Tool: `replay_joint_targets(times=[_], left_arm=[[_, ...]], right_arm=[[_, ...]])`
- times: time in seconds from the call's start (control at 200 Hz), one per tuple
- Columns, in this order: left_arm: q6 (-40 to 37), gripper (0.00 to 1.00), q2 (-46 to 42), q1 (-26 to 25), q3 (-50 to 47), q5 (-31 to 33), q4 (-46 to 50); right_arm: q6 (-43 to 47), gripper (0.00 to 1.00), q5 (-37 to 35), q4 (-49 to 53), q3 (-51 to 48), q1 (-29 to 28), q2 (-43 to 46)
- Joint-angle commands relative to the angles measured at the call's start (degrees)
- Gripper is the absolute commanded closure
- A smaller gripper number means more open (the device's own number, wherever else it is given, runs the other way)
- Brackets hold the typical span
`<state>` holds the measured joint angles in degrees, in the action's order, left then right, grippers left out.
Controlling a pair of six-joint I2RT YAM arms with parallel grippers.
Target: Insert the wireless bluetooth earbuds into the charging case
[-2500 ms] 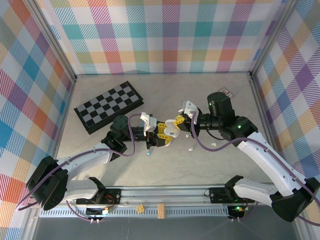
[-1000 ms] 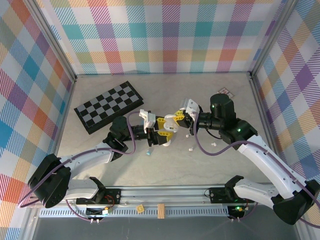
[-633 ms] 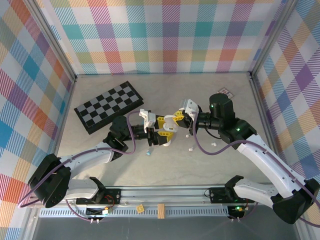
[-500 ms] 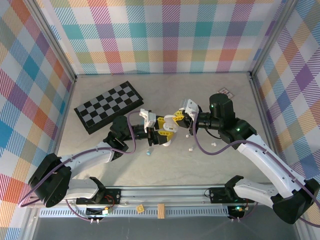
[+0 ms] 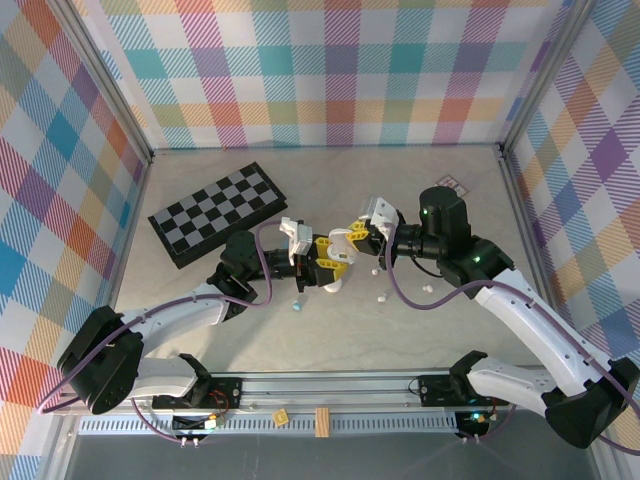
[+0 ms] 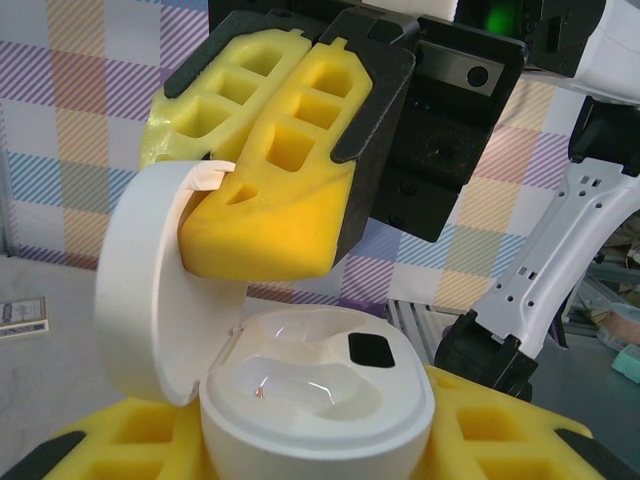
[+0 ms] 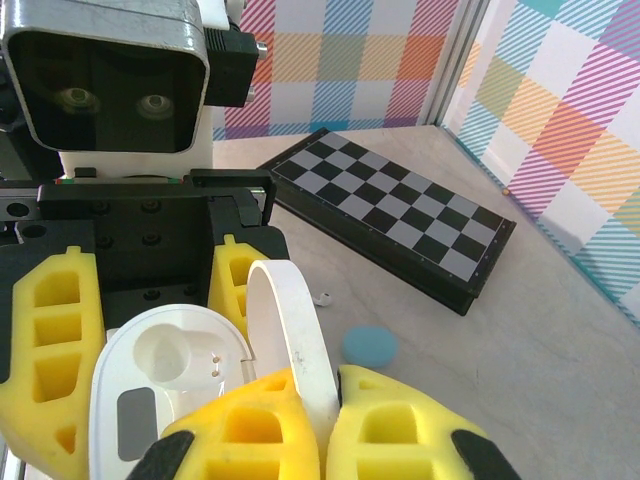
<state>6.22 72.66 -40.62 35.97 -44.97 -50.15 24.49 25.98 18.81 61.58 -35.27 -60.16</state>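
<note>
- Left hand (image 7: 150,350) clamps the charging case (image 6: 320,410); hold it level, wells up.
- Right hand (image 6: 255,230) pinches the lid (image 6: 140,280) at the case's ten o'clock; ease it fully back.

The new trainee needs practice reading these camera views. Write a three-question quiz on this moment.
1. True or false: the hinged lid of the white oval plastic charging case stands open.
2. The right hand pinches: A) the lid, B) a checkered board, C) nothing.
3. Fill in: the earbud wells in the case's base look ____.
Key: 1 true; 2 A; 3 empty.
</note>
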Motion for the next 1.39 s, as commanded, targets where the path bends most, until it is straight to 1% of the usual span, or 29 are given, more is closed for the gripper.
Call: replay_joint_targets(times=[0.0,0.015,0.11,0.125,0.15,0.26,0.31,0.335,0.375,0.395,0.435,0.485,0.545,0.56,0.67,0.74,0.845,0.91,0.955,1.065,1.17,1.285,1.39], left_arm=[[-0.6,0.64,0.2,-0.2,1.0,-0.1,-3.6],[-0.6,0.64,0.1,-0.2,1.0,0.0,-3.7],[-1.0,0.64,0.2,-0.2,0.4,0.6,-4.2],[-1.1,0.64,0.3,-0.2,0.3,0.6,-4.2],[-1.2,0.64,0.3,-0.2,0.3,0.8,-4.3],[-1.5,0.65,0.2,-0.2,-0.1,1.2,-4.5],[-1.6,0.65,0.2,-0.1,-0.4,1.6,-4.8],[-1.6,0.65,0.2,-0.1,-0.6,1.9,-5.1],[-1.7,0.65,0.3,-0.1,-1.0,2.2,-5.7],[-1.7,0.65,0.5,-0.1,-1.1,2.3,-6.1],[-1.5,0.65,0.7,0.1,-1.5,2.6,-6.8],[-1.1,0.65,1.0,0.3,-1.9,2.8,-8.0],[-0.7,0.65,1.6,0.7,-2.6,3.1,-9.5],[-0.6,0.65,1.8,0.7,-2.7,3.1,-10.0],[1.8,0.65,3.7,2.0,-3.7,2.9,-15.1],[3.6,0.65,4.8,2.9,-4.1,2.7,-18.2],[4.2,0.65,5.2,3.8,-4.7,2.8,-19.6],[4.1,0.65,4.8,4.1,-4.9,2.7,-19.3],[4.0,0.65,4.5,4.2,-5.0,2.5,-19.1],[3.3,0.65,3.3,4.3,-5.1,2.3,-17.5],[2.5,0.65,2.5,4.4,-5.3,2.3,-16.3],[2.3,0.65,2.0,4.3,-5.2,2.1,-15.9],[2.5,0.65,1.9,4.4,-5.1,1.8,-15.8]], right_arm=[[0.0,1.00,1.2,-2.0,-0.3,-0.1,1.1],[-0.1,1.00,1.1,-2.0,-0.3,-0.1,1.1],[-1.0,0.91,0.6,-2.3,-0.2,-0.1,1.4],[-1.3,0.88,0.5,-2.3,-0.2,-0.1,1.4],[-1.6,0.78,0.6,-2.2,0.0,-0.1,1.5],[-3.5,0.47,1.8,-1.3,1.3,-0.1,2.1],[-4.8,0.34,2.1,-1.4,1.6,0.0,2.7],[-5.7,0.31,2.1,-1.7,1.6,0.0,3.1],[-7.1,0.29,1.6,-2.1,1.6,-0.1,3.8],[-8.4,0.24,0.6,-2.5,1.5,0.0,4.2],[-11.7,0.21,-1.6,-3.3,1.4,0.0,4.9],[-14.7,0.21,-3.0,-3.1,1.5,0.8,5.6],[-18.4,0.20,-3.1,-3.3,1.0,3.3,6.5],[-20.8,0.20,-2.7,-3.5,0.8,4.2,6.7],[-29.0,0.17,2.1,-8.5,-3.4,11.0,10.1],[-34.7,0.17,3.3,-11.1,-6.1,15.8,12.1],[-42.8,0.18,1.9,-10.6,-8.8,21.8,13.7],[-46.5,0.18,0.0,-8.8,-10.5,24.2,14.0],[-49.2,0.18,-2.6,-6.8,-12.2,25.5,14.2],[-53.1,0.18,-6.1,-2.4,-15.8,27.8,13.8],[-54.6,0.18,-9.7,2.7,-18.3,29.1,11.7],[-53.3,0.18,-13.5,7.1,-20.5,30.5,7.3],[-54.6,0.19,-13.7,7.3,-23.0,33.4,2.5]])
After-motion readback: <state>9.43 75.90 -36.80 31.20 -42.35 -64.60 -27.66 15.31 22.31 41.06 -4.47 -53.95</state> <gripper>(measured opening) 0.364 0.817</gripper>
